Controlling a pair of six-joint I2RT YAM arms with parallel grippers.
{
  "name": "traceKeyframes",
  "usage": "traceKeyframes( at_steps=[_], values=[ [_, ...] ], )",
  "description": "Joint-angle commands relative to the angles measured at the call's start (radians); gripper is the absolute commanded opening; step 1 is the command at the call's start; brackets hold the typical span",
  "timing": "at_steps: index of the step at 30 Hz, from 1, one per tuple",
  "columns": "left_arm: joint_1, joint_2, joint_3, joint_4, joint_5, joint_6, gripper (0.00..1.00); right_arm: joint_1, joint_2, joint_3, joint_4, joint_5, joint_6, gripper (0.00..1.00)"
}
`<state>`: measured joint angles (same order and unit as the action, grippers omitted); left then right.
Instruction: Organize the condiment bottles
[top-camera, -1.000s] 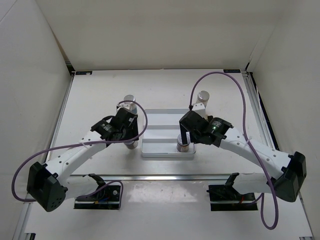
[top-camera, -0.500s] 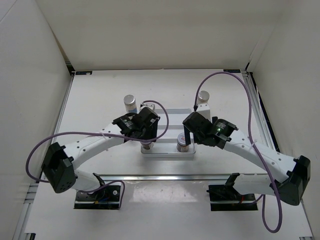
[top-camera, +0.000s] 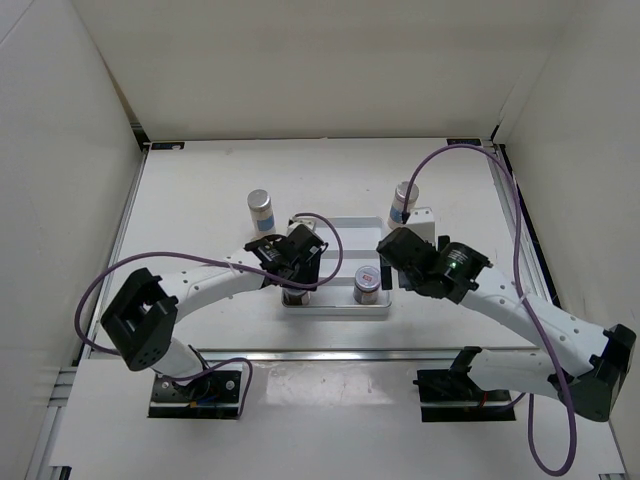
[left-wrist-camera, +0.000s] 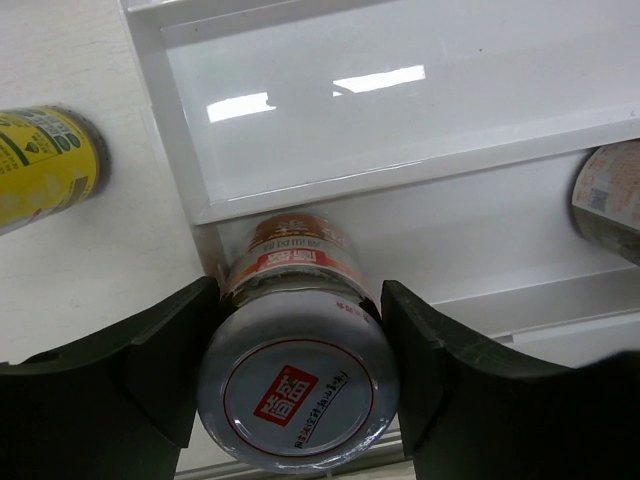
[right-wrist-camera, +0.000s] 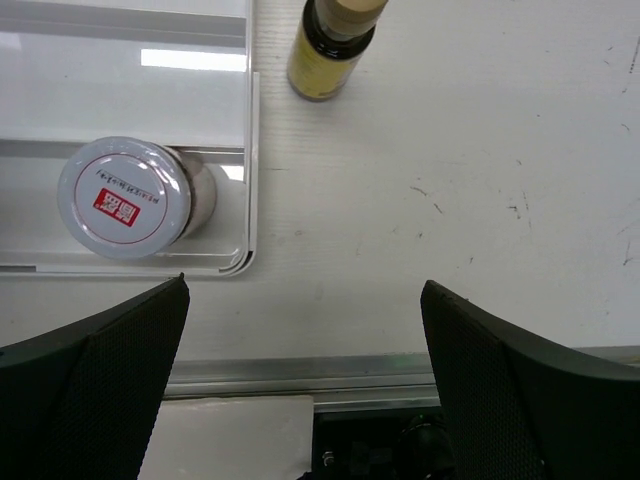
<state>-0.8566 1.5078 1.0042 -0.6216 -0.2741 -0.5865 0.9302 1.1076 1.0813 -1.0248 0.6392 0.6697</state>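
My left gripper is letting go of a silver-lidded jar with a red mark, upright in the near left compartment of the white tray; in the top view the jar is mostly under the gripper. A second jar stands in the tray's near right compartment and also shows in the right wrist view. My right gripper is open and empty, just right of that jar. Two tall white bottles stand behind the tray. One yellow bottle lies left of the tray, another stands to its right.
The tray's rim lies between my right gripper and the second jar. A metal rail runs along the table's near edge. White walls enclose the table on three sides.
My left gripper carried its jar rightwards from beside the tray to the tray's near left compartment. My right gripper drew back to the right.
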Motion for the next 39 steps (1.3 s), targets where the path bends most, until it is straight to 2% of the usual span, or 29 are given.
traceKeyframes(
  at_steps=[1, 2, 4, 11, 16, 23, 32, 35, 36, 39],
  values=[
    [-0.013, -0.032, 0.011, 0.068, 0.003, 0.004, 0.76, -0.025, -0.015, -0.001, -0.032, 0.056, 0.027, 1.00],
    [-0.013, -0.032, 0.011, 0.068, -0.008, 0.004, 0.88, -0.049, -0.015, 0.008, -0.032, 0.056, 0.027, 1.00],
    [-0.013, -0.044, 0.022, 0.068, -0.017, 0.014, 1.00, -0.100, -0.015, 0.017, -0.017, 0.045, -0.017, 1.00],
    [-0.013, -0.147, 0.172, -0.055, -0.080, 0.060, 1.00, -0.287, 0.030, 0.081, 0.086, -0.027, -0.217, 1.00],
    [-0.013, -0.262, 0.255, -0.113, -0.151, 0.105, 1.00, -0.456, 0.124, 0.081, 0.202, -0.199, -0.306, 1.00],
    [0.033, -0.316, 0.280, -0.184, -0.160, 0.126, 1.00, -0.490, 0.233, 0.094, 0.321, -0.300, -0.363, 1.00],
    [0.093, -0.380, 0.188, -0.202, -0.142, 0.108, 1.00, -0.510, 0.356, 0.121, 0.364, -0.320, -0.372, 0.99],
    [0.114, -0.391, 0.177, -0.202, -0.132, 0.108, 1.00, -0.519, 0.380, 0.121, 0.374, -0.345, -0.372, 0.79],
    [0.125, -0.391, 0.166, -0.202, -0.132, 0.108, 1.00, -0.528, 0.392, 0.121, 0.374, -0.355, -0.372, 0.69],
    [0.145, -0.391, 0.157, -0.211, -0.123, 0.117, 1.00, -0.528, 0.393, 0.121, 0.374, -0.355, -0.363, 0.57]
  ],
)
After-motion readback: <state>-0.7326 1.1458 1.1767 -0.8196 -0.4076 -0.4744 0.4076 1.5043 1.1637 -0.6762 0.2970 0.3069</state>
